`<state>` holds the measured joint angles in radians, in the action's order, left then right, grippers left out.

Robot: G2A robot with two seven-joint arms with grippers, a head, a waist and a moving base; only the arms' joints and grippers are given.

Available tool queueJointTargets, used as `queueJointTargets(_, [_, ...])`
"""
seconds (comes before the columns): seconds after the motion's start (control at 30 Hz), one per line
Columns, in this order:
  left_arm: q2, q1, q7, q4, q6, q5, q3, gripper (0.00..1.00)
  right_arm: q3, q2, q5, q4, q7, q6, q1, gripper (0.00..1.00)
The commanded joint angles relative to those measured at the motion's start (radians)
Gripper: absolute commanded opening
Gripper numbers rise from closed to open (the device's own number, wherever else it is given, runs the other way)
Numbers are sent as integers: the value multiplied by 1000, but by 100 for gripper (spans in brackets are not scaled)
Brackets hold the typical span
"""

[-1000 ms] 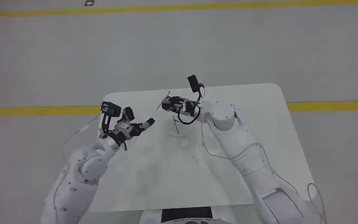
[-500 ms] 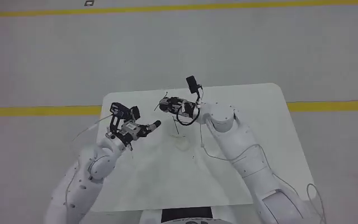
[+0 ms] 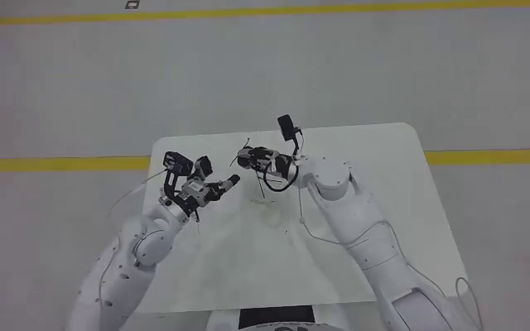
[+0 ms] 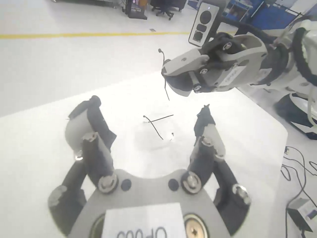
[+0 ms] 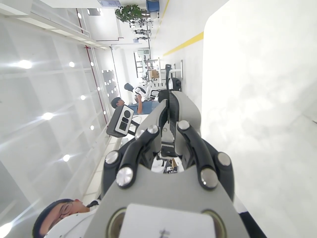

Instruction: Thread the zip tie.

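Because the right hand (image 4: 171,77) is clamped on the thin black plastic zip tie (image 5: 169,80), holding it above the white surface (image 4: 49,130) with its long axis near upright, head up and tail hanging down, the free tail is likely what the left hand (image 4: 149,104) must meet. That hand sits lower, just across from it, spread wide and empty, aimed at the tail. Loose black ties (image 4: 158,122) lie crossed on the surface between them.
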<state>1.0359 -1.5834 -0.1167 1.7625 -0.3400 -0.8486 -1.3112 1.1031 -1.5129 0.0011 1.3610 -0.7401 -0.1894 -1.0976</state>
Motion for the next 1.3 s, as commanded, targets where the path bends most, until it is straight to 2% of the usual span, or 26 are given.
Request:
queueJointTargets(0.0, [-1, 0, 2, 0, 0, 5, 1, 44, 0, 2, 0, 6, -3, 2, -3, 0])
queueJointTargets(0.03, [-1, 0, 2, 0, 0, 8, 1, 41, -1, 4, 1, 10, -3, 3, -5, 0])
queueJointTargets(0.07, [-2, 0, 1, -1, 0, 8, 0, 34, -1, 5, 2, 12, -4, 4, -6, 0])
queueJointTargets(0.53, [-9, -3, 3, 16, 0, 29, 20, 11, -19, 17, 15, 32, 5, 4, -17, 0])
queueJointTargets(0.93, [-24, -8, 14, 34, 0, 33, 39, 21, -21, 27, 29, 51, 47, -5, -34, 0])
queueJointTargets(1.27, [-36, -6, 27, 39, 0, 45, 52, 16, -35, 35, 40, 59, 18, -6, -35, 0])
